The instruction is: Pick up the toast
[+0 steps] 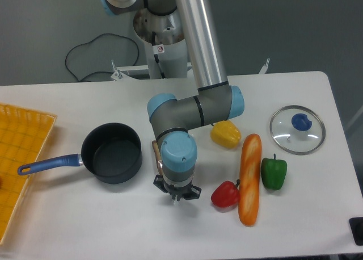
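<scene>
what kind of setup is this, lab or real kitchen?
Most likely a robotics lab, not a kitchen: the arm is mounted at a plain white table, a cable trails on a grey floor behind, and toy-like food such as the baguette and peppers is laid out beside a pot.

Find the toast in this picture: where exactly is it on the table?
Only a brown sliver of the toast shows, near the table's middle, between the black pot and the arm's wrist, which hides the rest.
</scene>
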